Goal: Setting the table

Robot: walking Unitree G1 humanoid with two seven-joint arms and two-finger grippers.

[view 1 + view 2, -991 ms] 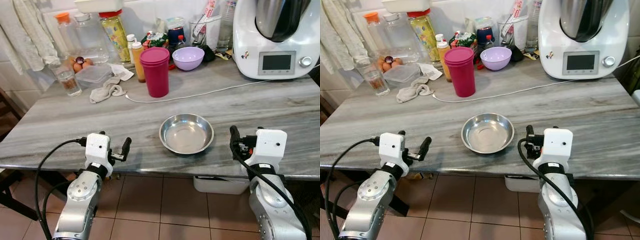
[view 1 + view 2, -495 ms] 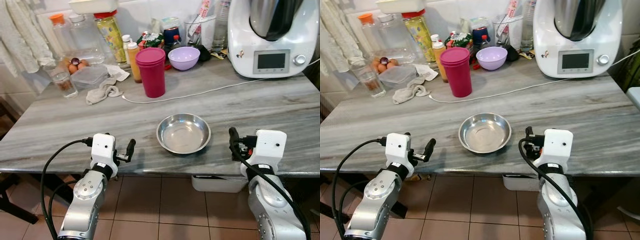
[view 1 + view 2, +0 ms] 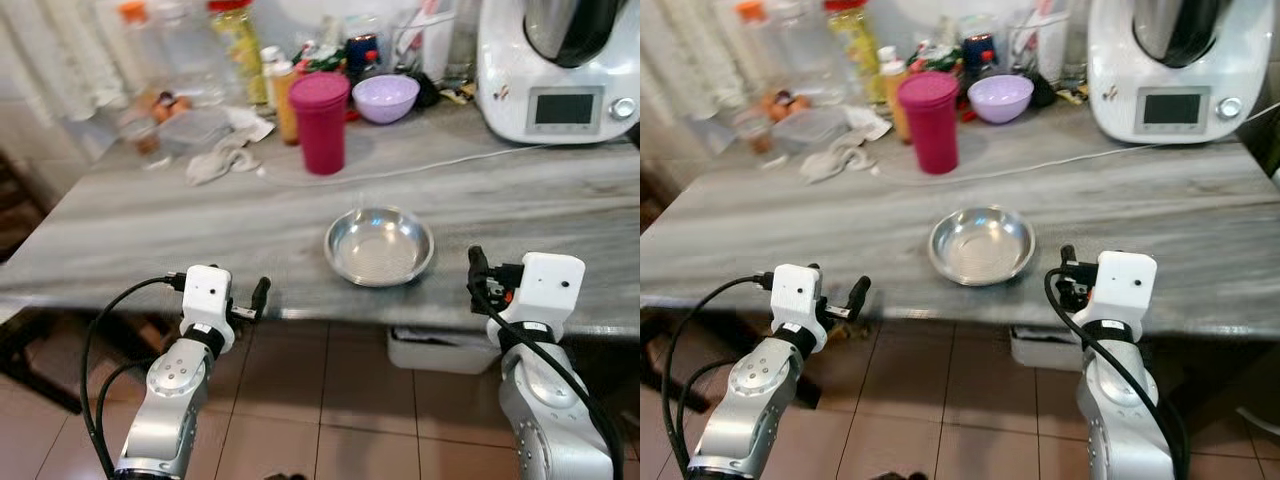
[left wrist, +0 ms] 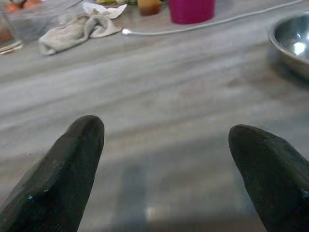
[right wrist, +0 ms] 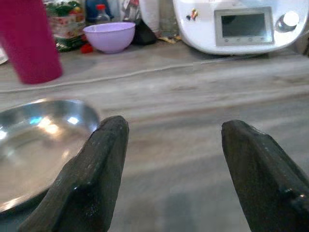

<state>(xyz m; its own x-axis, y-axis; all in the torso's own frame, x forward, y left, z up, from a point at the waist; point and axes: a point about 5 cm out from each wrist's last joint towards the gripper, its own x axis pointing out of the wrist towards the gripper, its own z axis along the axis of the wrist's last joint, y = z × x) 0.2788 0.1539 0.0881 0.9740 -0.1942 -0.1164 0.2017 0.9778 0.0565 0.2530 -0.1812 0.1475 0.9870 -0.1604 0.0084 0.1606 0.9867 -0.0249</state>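
Both grippers hang empty at the near edge of the grey marble-patterned table (image 3: 150, 230), fingers spread wide. The round stainless-steel bowl (image 3: 379, 245) lies on the table between them, just ahead of the right gripper (image 5: 169, 159) toward its inner finger, farther from the left gripper (image 4: 164, 164). Advance carefully: a low approach may strike the table edge or push the bowl toward the white cable (image 3: 440, 165). The left wrist view shows the crumpled grey cloth (image 4: 77, 30); the right wrist view shows the lilac plastic bowl (image 5: 109, 36).

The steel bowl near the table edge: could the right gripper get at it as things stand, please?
Probably yes. The right gripper is open beside the steel bowl at the table edge, with bare tabletop between them and nothing in the way.
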